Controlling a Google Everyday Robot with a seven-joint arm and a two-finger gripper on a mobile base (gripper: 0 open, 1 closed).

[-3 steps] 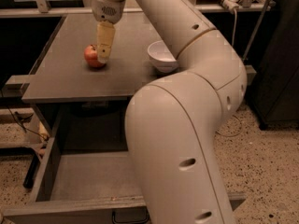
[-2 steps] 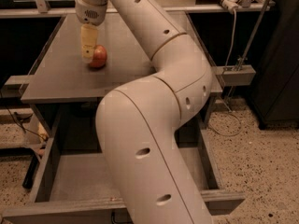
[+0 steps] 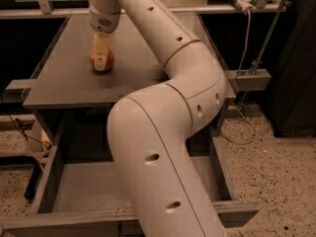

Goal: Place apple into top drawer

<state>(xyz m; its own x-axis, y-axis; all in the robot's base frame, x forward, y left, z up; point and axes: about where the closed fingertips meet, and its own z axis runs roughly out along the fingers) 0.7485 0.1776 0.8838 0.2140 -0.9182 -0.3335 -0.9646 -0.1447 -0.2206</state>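
The apple [image 3: 92, 59] sits on the grey tabletop [image 3: 138, 75], in its left half, nearer the left edge than the right and approx. midway btwn back and front edges. It is not in the drawer. The gripper [image 3: 102, 65] hangs straight down over the apple from the arm's wrist, its pale yellowish tip crossing the apple's front in this view, so red skin shows on either side of it. The tip reaches down only to about the level of the apple's top, well above the tabletop. The pincer is open, not clamped on the fruit, but from this angle one can't tell how wide it stands.

The top drawer [image 3: 81, 186] is pulled out below the tabletop's front edge, w/ its flat grey bottom and low sides in view and its front panel along the bottom of the view. The big white arm [image 3: 163, 132] rises from the bottom ctr, crosses over the drawer's right half, bends near the tabletop's right front corner and runs back up to the left, hiding much of the table's right side. Speckled floor [image 3: 276, 177] lies to the right.
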